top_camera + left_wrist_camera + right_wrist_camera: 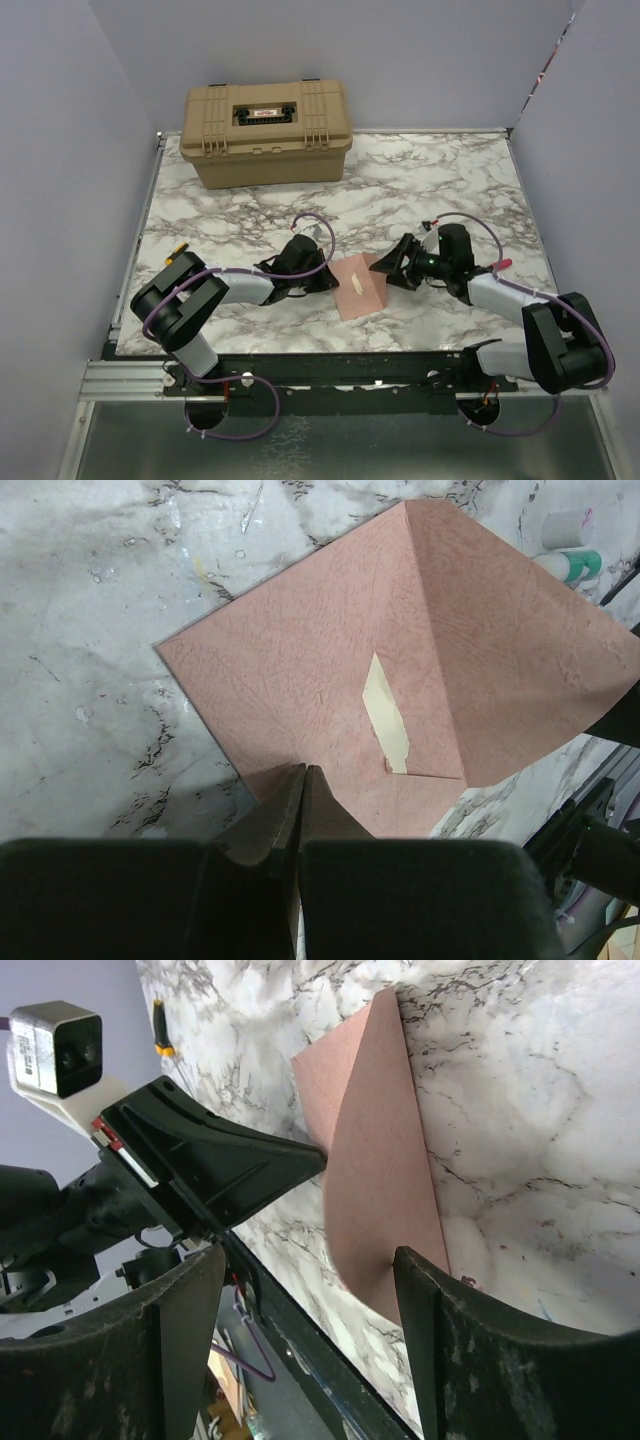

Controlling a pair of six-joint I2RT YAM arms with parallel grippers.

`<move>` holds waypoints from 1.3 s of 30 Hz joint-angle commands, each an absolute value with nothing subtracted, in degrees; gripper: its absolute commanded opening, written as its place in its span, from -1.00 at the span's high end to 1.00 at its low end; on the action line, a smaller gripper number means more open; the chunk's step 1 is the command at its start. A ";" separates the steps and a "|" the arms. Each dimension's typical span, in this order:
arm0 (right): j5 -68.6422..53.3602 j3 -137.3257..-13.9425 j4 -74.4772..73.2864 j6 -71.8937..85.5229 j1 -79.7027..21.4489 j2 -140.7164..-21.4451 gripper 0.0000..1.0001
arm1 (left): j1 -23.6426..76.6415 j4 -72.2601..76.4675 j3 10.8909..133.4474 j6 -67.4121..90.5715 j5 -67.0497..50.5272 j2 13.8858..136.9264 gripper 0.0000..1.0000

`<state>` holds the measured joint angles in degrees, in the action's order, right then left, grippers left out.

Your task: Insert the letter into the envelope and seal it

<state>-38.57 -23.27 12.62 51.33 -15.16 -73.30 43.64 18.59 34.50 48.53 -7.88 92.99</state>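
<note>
Where the two arms meet on the white marble counter (440, 180), we log the pinkish-brown paper envelope (300, 670), pointed flap raised open away from its body. Left hand (303, 772): fingers pressed together, holding the envelope down near its edge. Right hand (310, 1256): spread wide, holding nothing, just beside the opposite edge. Pale cream sliver (386, 725) shows in the middle of the envelope's body; we cannot tell what it is.
</note>
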 commanded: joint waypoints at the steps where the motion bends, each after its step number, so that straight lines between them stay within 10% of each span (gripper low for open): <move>1: -40.66 -25.74 15.16 50.37 -17.90 -76.60 -0.43 | 43.86 13.03 33.77 46.49 -4.20 94.58 1.00; 15: -36.73 -28.06 20.20 55.20 -24.17 -84.50 -0.50 | 43.68 15.53 33.61 47.27 -7.90 95.75 1.00; 39: -17.06 -39.41 -3.53 48.58 -30.12 -90.40 0.32 | 42.78 16.70 35.73 46.76 -11.50 93.22 1.00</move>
